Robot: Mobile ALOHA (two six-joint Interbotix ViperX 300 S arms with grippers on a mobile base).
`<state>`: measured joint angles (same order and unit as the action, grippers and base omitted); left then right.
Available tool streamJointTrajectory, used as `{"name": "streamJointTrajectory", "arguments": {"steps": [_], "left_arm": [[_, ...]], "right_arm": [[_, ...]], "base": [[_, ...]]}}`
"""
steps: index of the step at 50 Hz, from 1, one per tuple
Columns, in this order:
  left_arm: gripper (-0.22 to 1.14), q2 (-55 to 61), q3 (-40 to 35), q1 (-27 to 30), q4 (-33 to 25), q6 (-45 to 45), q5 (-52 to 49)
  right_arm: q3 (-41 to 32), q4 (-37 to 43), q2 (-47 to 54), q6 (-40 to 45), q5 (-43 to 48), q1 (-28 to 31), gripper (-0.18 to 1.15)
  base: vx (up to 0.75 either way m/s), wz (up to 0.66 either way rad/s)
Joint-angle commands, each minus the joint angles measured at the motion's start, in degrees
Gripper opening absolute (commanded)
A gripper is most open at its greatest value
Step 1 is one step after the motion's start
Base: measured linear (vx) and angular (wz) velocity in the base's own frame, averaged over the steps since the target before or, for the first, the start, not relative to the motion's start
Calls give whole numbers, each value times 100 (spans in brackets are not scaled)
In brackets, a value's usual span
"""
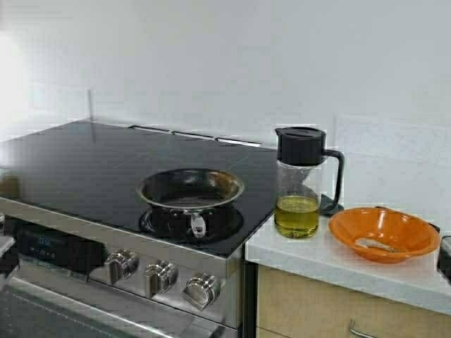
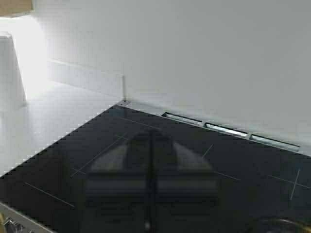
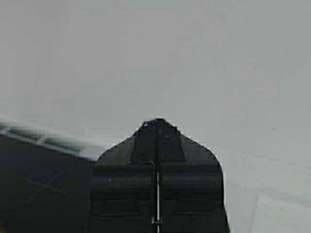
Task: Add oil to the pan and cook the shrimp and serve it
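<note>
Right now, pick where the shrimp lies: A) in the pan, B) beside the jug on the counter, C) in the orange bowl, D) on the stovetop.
C: the shrimp is a small pale piece lying inside the orange bowl on the counter, while the pan on the stove holds no shrimp.

Black glass cooktop (image 1: 84, 176) fills left and centre of high view. Steel front panel below it carries three knobs (image 1: 161, 276) in row at 6 o'clock and small digital display (image 1: 44, 241) at 8 o'clock. Vent slots (image 1: 201, 135) along cooktop's back edge. White countertop (image 1: 331, 260) at 4 o'clock, wooden cabinet front (image 1: 317, 306) beneath. Orange bowl (image 1: 384, 233) on countertop, pale scrap inside. White wall (image 1: 211, 56) across 12 o'clock.
</note>
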<state>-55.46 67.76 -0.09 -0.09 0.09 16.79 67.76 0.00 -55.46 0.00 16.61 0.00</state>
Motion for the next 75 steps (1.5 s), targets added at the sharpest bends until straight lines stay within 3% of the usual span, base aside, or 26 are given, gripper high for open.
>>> {"name": "streamJointTrajectory", "arguments": {"steps": [1,5,6,9,12,18,27,38,48,56,66,75], "left_arm": [[4,-44,-18,-18,141,35,-18],[7,-53,-18,-18,141,26,-18],[6,-53,-18,-18,141,26,-18],[4,-53,-9,-18,141,-9,-18],[3,-53,9,-18,141,-53,-18],[3,-53,18,-18,141,-62,-35],[3,-53,35,-18,123,-70,-53],[3,-53,53,-18,123,-79,-53],[3,-53,70,-18,105,-88,-53],[3,-70,97,-18,97,-88,-53],[3,-70,132,-18,97,-149,-53],[3,-70,149,-18,97,-185,-53]], "right_arm": [[-79,18,88,123,0,149,17],[-105,9,132,229,-44,299,51],[-114,9,176,255,-44,369,67],[-141,9,299,281,-44,527,98],[-176,0,439,255,-35,729,113],[-255,26,870,246,70,1081,100],[-123,308,1863,246,826,1661,102],[352,1345,3059,237,1811,2109,102],[475,1485,4447,229,2760,2461,102],[404,1907,5783,237,3524,2927,102],[185,3111,7444,290,4702,3463,102],[-246,3234,8332,492,4975,3560,102]], "base": [[0,0],[0,0],[0,0],[0,0],[0,0],[0,0],[0,0],[0,0],[0,0],[0,0],[0,0],[0,0]]}}
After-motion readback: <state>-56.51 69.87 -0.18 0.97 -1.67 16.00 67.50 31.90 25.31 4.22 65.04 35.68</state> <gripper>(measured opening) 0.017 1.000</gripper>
